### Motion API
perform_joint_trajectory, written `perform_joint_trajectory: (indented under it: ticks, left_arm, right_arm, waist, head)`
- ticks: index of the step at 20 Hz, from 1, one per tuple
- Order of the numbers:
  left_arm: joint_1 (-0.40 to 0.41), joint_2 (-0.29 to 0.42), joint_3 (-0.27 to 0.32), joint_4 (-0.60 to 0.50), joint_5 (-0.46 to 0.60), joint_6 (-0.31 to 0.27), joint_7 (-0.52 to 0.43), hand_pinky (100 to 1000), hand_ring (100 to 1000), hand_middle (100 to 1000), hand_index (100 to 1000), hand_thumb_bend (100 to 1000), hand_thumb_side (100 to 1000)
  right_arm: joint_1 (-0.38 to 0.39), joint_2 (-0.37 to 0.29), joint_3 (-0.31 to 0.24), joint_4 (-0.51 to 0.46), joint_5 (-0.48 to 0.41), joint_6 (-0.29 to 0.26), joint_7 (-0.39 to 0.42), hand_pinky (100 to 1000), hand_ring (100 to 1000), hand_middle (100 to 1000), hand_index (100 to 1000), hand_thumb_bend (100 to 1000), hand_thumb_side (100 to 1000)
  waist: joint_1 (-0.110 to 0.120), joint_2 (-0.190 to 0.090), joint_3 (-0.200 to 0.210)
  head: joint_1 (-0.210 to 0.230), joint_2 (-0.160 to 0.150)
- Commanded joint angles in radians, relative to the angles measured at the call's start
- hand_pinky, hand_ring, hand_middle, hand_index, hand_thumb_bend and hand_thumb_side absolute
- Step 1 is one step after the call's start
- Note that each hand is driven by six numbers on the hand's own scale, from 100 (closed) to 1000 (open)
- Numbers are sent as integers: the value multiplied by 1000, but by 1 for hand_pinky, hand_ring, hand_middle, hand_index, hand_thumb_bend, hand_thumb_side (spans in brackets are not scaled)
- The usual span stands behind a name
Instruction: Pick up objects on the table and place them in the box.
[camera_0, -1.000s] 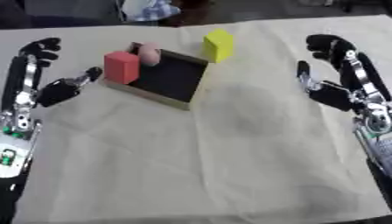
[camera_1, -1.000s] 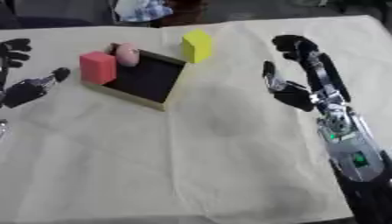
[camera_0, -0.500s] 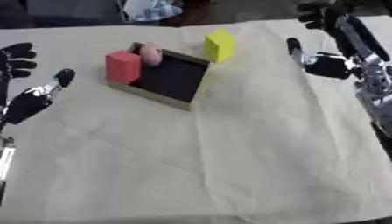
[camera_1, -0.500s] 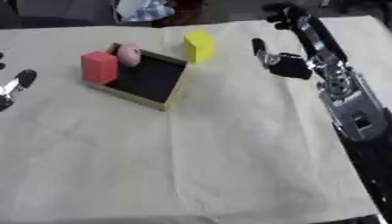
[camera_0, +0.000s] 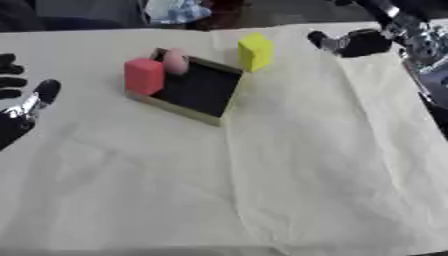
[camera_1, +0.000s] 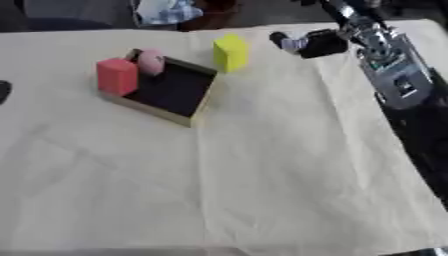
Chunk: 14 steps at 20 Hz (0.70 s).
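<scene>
A shallow dark box (camera_0: 194, 90) with a tan rim lies askew on the cream cloth. A red block (camera_0: 143, 76) stands at the box's left corner, and a pink rounded thing (camera_0: 175, 61) rests at its far corner. A yellow block (camera_0: 255, 51) stands upright just right of the box, outside it. My right hand (camera_0: 357, 42) hovers at the far right, to the right of the yellow block and apart from it; only its palm and thumb show. My left hand (camera_0: 19, 102) is at the left edge, fingers spread and holding nothing.
The cream cloth (camera_0: 262, 175) covers the table. At the far edge lie a crumpled light-coloured cloth (camera_0: 179, 10) and a dark object (camera_1: 219, 7). My right forearm (camera_1: 389, 75) runs down the right side.
My right hand has risen toward the far edge and moved left, closer to the yellow block. My left hand has slid out toward the left edge. The blocks and box stay put.
</scene>
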Motion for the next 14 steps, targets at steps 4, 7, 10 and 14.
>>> perform_joint_trajectory:
  ticks: [4, 7, 10, 14]
  left_arm:
    - [5, 1, 9, -42, -8, -17, -24, 724, 699, 682, 834, 714, 564]
    - [7, -3, 7, -50, -12, -23, -33, 724, 698, 681, 834, 713, 564]
    - [7, -6, 3, -56, -13, -29, -44, 724, 697, 680, 835, 713, 566]
    - [2, -11, -4, -62, -12, -37, -60, 724, 697, 679, 835, 710, 567]
  right_arm:
    - [-107, -43, 28, 163, 109, -56, 107, 876, 899, 925, 1000, 456, 151]
    - [-148, -29, 42, 254, 164, -60, 163, 891, 921, 954, 1000, 466, 132]
    - [-186, -6, 24, 339, 217, -54, 211, 900, 941, 976, 1000, 457, 147]
    - [-234, 26, -6, 444, 284, -29, 202, 904, 949, 993, 1000, 465, 152]
  waist:
    - [-29, -27, 29]
    - [-34, -23, 46]
    - [-37, -18, 62]
    - [-41, -9, 88]
  head:
    - [-36, -25]
    - [-58, -34]
    - [-77, -45]
    - [-106, -60]
